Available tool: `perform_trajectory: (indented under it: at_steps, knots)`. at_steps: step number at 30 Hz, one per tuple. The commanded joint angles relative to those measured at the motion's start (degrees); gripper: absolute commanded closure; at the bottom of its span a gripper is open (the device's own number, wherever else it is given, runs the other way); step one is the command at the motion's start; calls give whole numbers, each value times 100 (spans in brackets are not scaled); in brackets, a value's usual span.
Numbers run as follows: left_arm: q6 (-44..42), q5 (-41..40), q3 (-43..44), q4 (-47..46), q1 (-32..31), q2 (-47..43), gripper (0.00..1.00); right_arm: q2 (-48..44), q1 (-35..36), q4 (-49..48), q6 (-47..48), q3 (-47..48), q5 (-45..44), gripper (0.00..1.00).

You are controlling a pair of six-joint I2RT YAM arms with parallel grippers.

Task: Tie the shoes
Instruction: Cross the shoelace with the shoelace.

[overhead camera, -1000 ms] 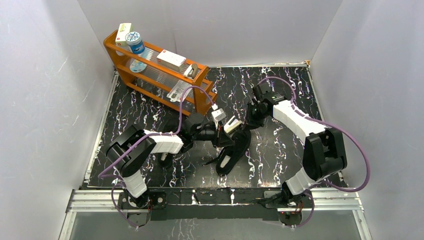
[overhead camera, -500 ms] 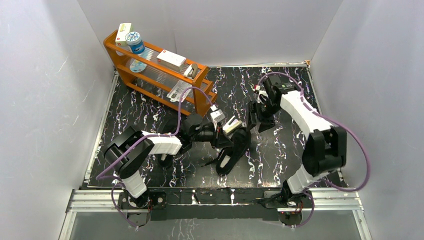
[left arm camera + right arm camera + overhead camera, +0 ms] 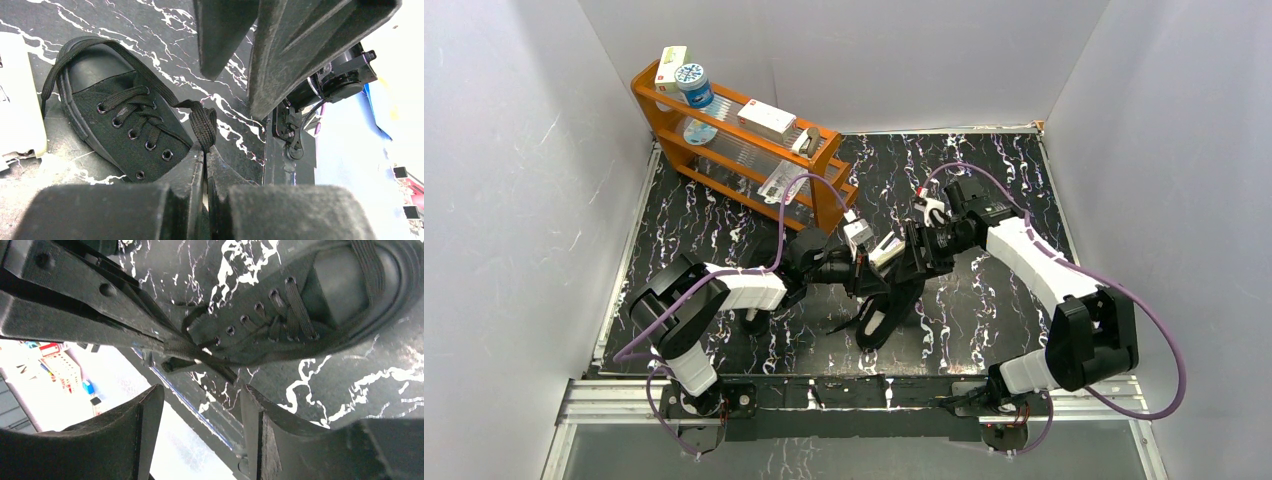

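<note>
One black lace-up shoe [image 3: 886, 308] lies mid-table with its toe toward the back; it also shows in the left wrist view [image 3: 120, 125] and the right wrist view [image 3: 305, 305]. My left gripper [image 3: 890, 274] hangs above the shoe, shut on a loop of its black lace [image 3: 203, 122]. The closed tips [image 3: 205, 150] pinch the lace. My right gripper [image 3: 914, 252] is open right beside the left one, with its fingers [image 3: 310, 55] just above the held loop. Nothing lies between the right fingers [image 3: 200, 405]. The lace loop [image 3: 192, 356] hangs just beyond them. A second black shoe lies at the left, under my left arm.
An orange rack [image 3: 742, 150] with boxes and a bottle stands at the back left. White walls close in the black marbled table [image 3: 984, 290] on three sides. A metal rail [image 3: 854, 392] runs along the near edge. A white object [image 3: 17, 100] sits next to the shoe's toe.
The right gripper opened, rose a little, then swung left to the left gripper over the shoe. The left gripper kept its hold on the lace.
</note>
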State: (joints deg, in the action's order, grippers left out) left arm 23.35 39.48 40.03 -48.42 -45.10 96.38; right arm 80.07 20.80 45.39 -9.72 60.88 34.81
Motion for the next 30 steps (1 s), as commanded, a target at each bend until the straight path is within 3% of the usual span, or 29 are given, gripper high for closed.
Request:
perform_trajectory:
  at_steps: [1, 9, 16, 19, 24, 27, 29, 30]
  knots:
    - [-100, 103, 188, -220, 33, -158, 100, 72, 38, -863, -53, -113, 505, 35]
    - [-23, 144, 216, -220, 35, -99, 100, 183, 38, -1233, 140, -425, 623, 42]
    - [21, 130, 172, -244, 44, -132, 100, 206, 38, -1631, 139, -780, 699, 34]
    - [49, 114, 142, -262, 41, -141, 100, 256, 35, -1921, -2, -1008, 942, 37]
    - [38, 39, 76, -288, 39, -150, 100, 292, 29, -2247, -328, -1228, 1363, 56]
    - [19, 27, 51, -283, 42, -146, 100, 265, -63, -2176, -539, -1197, 1430, 79]
    - [4, 9, 27, -282, 50, -137, 100, 246, -165, -2210, -696, -1237, 1574, 100]
    - [2, 18, 16, -283, 56, -130, 100, 227, -225, -2290, -773, -1282, 1630, 100]
